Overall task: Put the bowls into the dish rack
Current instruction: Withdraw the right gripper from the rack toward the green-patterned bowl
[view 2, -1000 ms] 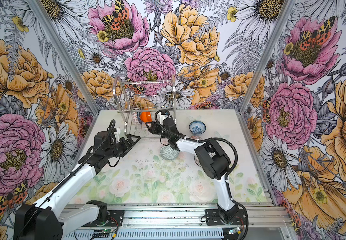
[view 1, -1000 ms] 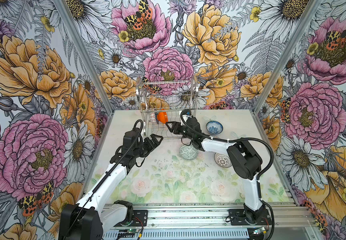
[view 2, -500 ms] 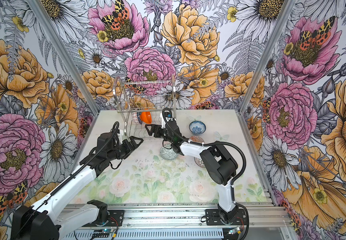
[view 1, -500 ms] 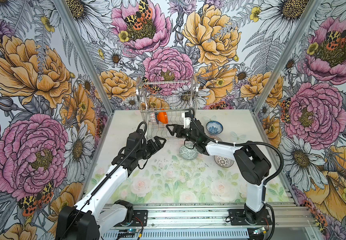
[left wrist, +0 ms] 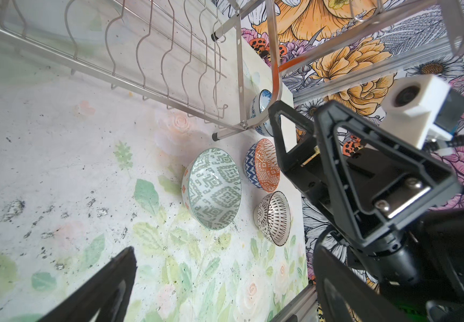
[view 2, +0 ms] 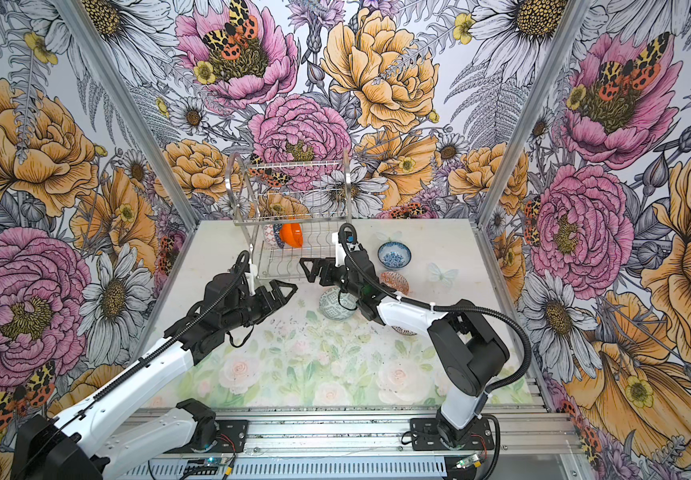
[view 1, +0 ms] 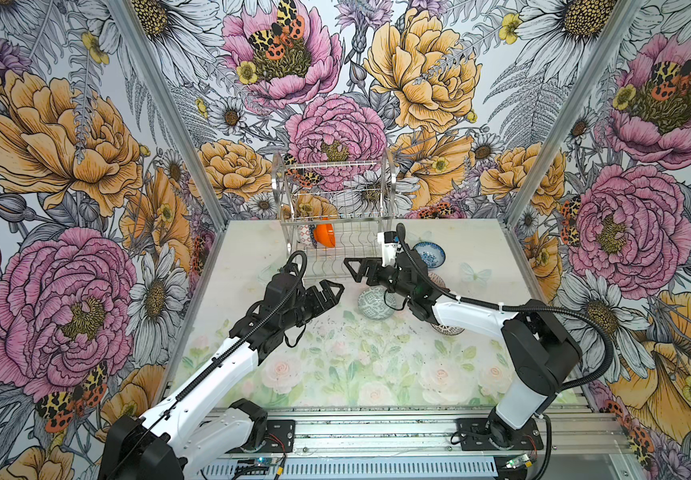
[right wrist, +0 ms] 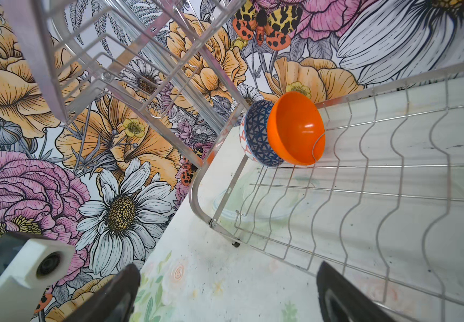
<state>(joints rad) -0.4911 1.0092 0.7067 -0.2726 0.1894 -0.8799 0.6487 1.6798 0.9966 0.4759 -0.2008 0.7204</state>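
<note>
With the orange bowl [view 1: 324, 236] in the dish rack [view 1: 352, 255], our left gripper [view 1: 329, 293] and right gripper [view 1: 358, 270] hang empty, fingers apart; we'd likely grasp the grey-green bowl [view 1: 373, 303] next.

Busy floral mat [view 1: 335, 374] under the left gripper [view 1: 332, 291], black specks [view 1: 337, 328] on it close by. Pale butterfly print [view 1: 475, 274] well to the right of the right gripper [view 1: 359, 271]. Loud flower wallpaper [view 1: 65, 166] all round, and a metal rail [view 1: 377, 432] along the table's near edge.
</note>
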